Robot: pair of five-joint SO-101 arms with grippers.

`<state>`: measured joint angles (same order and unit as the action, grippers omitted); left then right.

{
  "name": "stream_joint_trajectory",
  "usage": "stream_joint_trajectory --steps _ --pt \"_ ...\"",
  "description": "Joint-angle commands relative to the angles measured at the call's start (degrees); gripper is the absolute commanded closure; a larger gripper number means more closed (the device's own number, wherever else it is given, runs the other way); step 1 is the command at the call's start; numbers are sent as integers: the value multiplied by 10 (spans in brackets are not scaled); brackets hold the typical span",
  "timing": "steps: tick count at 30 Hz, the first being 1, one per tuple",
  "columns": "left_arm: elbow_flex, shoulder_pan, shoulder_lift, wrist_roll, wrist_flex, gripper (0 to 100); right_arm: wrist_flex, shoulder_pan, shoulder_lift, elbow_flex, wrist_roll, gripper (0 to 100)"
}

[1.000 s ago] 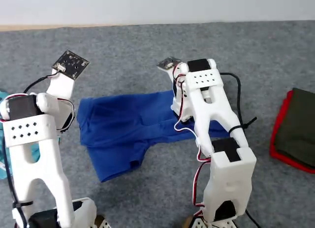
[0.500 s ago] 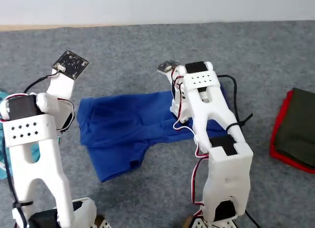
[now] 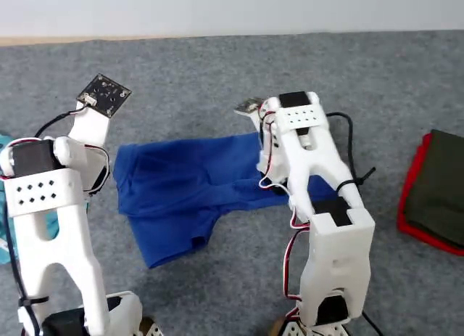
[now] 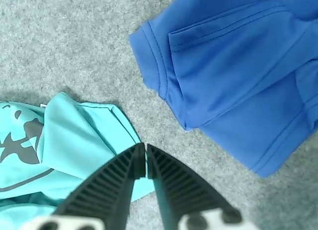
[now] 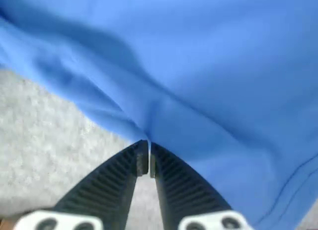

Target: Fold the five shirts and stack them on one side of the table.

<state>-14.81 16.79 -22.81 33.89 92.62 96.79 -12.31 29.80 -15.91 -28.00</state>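
1. My right gripper is closed, its tips at the near hem of the blue shirt; the cloth puckers there, so I judge that I have a thin pinch of it.
2. My left gripper is closed on nothing and hangs over the grey table between the blue shirt's sleeve and a teal shirt.
3. The blue shirt lies spread and rumpled mid-table, between my arms.
4. It looks light, limp and slightly slick (it will sag and may slip), so hemmed edges and corners are the best holds.
5. For holding things there is just the stack: a dark green shirt folded on a red shirt, at the right edge.
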Motion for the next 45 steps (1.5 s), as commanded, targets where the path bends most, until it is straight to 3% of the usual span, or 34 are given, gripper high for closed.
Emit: stream_joint_trajectory --steps 1,7,16,23,28,37,45 --pt "16 3 -21 -2 -4 991 44 21 -10 -33 -23 987" --pt "16 3 -21 -2 -4 991 45 22 -44 -33 -25 987" --pt "16 0 -21 -2 -4 991 -144 -38 -69 -33 28 985" --pt "16 2 -21 -2 -4 991 -166 -51 7 -33 32 987" --pt "16 3 -21 -2 -4 991 -126 -54 22 -33 29 987" --pt "16 0 -20 -2 -7 991 46 -53 25 -33 25 987" --pt "16 -2 -20 -2 -7 991 11 -53 12 -98 16 987"
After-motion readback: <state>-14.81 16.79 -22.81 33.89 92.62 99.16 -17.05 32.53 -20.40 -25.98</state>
